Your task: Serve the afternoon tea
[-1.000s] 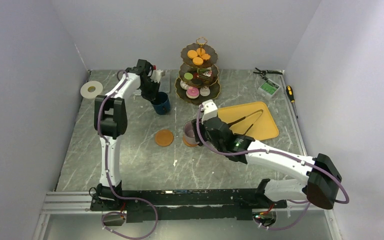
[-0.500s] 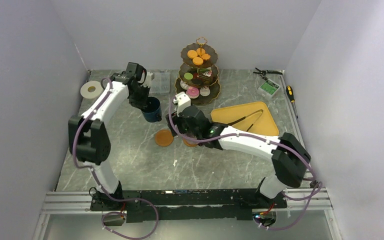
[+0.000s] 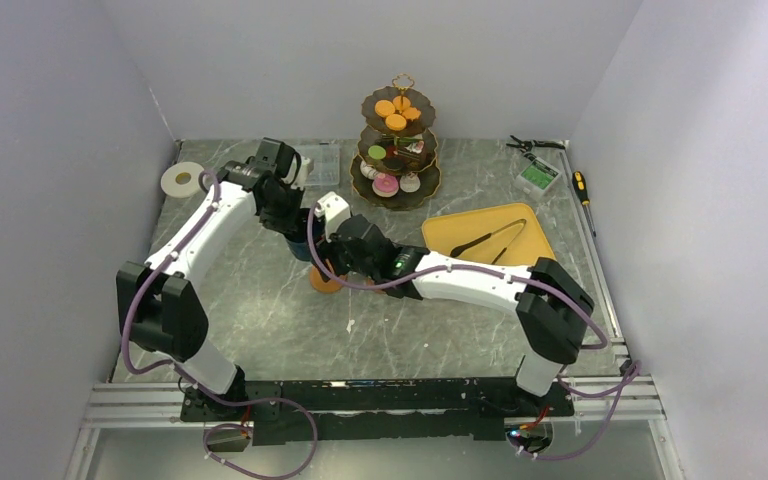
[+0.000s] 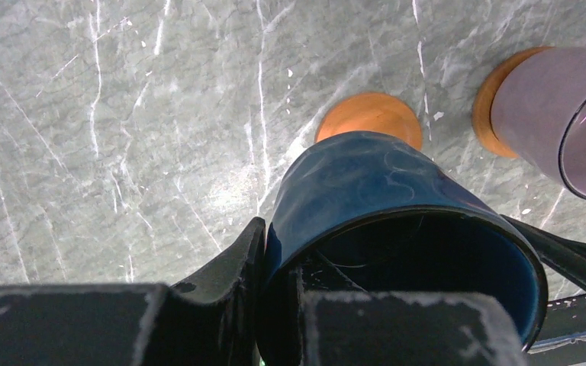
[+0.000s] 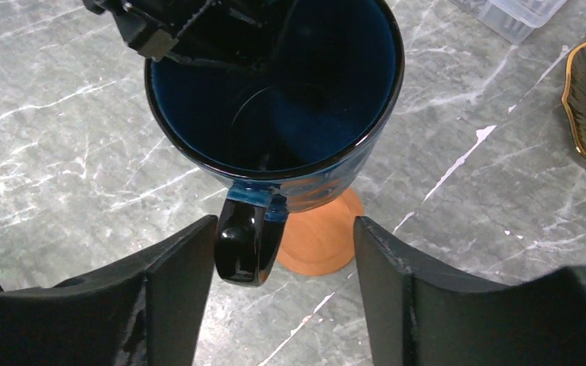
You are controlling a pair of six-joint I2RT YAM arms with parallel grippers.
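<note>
Nearest on the grey marble table (image 3: 260,330) lies the free round brown coaster (image 5: 317,236), flat and with nothing on it. Just beyond it, and overlapping its far edge in the right wrist view, hangs the navy mug (image 5: 275,99). It is tilted, with its mouth open and its inside dark and seemingly empty. I cannot tell whether its base touches the coaster.

The right gripper (image 5: 284,229) stands wide, one finger on each side of the mug's handle (image 5: 242,248) and touching neither side of it. It holds nothing.

The left gripper (image 4: 268,267) is narrow and pinches the mug's wall at the rim, one finger outside and one inside, so the left arm carries the whole mug.

The mug looks like glazed ceramic: stiff, smooth and slippery, fairly heavy for a pinch at the rim, and likely to chip if it drops or knocks against another mug. The rim hold works because the wall is thin and hard, but the tilt suggests the mug could swing. The handle loop, facing the right gripper, is the surer second hold.

To the right, close by, the mauve mug (image 4: 549,107) sits on the other coaster (image 4: 490,107), near enough to be clipped.

At the far side stands the dark three-tier stand (image 3: 400,204), loaded with orange and green macarons and small pink sweets.
</note>
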